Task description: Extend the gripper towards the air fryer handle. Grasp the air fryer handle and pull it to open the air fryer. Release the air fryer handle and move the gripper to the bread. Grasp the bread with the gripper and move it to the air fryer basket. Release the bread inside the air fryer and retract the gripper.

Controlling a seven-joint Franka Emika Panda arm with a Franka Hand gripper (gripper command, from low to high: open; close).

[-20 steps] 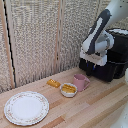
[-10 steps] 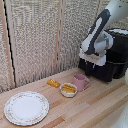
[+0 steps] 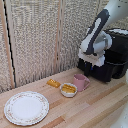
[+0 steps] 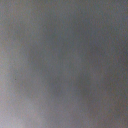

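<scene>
The white arm bends down from the exterior view's upper right, its gripper point(image 3: 95, 63) low against the front of the black air fryer point(image 3: 112, 60), opening impossible to tell, the wrist view only grey blur, while the bread point(image 3: 53, 83) lies on the tabletop point(image 3: 95, 107) beside a white bowl.

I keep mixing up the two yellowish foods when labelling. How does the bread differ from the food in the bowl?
The bread lies bare on the wooden table; the other food sits inside a white bowl. The bread is nearer the back screen, the bowl beside the pink mug. Both are small and golden-yellow.
</scene>
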